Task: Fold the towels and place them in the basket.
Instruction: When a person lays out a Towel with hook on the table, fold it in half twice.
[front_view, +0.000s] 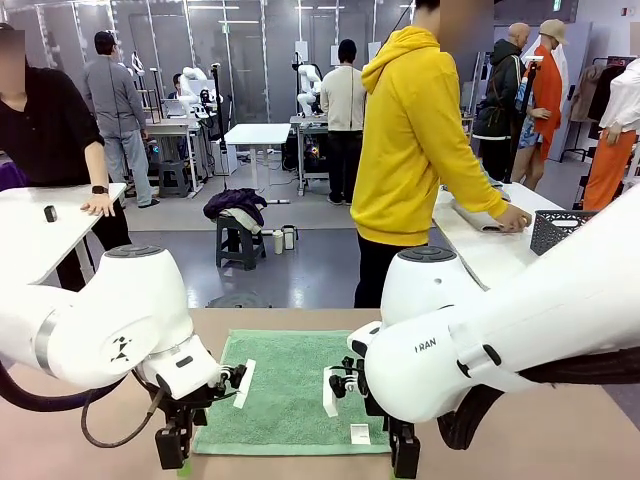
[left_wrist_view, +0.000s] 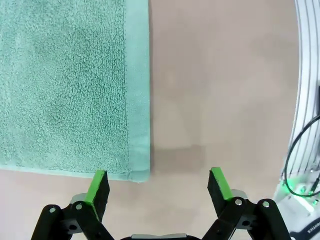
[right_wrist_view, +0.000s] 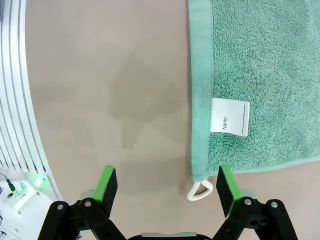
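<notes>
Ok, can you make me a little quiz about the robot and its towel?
1. True or false: the green towel lies flat on the table.
2. Which word is printed on the white label? A) Name B) Wash C) Size
3. Fill in: the left gripper and the right gripper both have their jaws ___.
Key: 1 true; 2 A; 3 open.
</notes>
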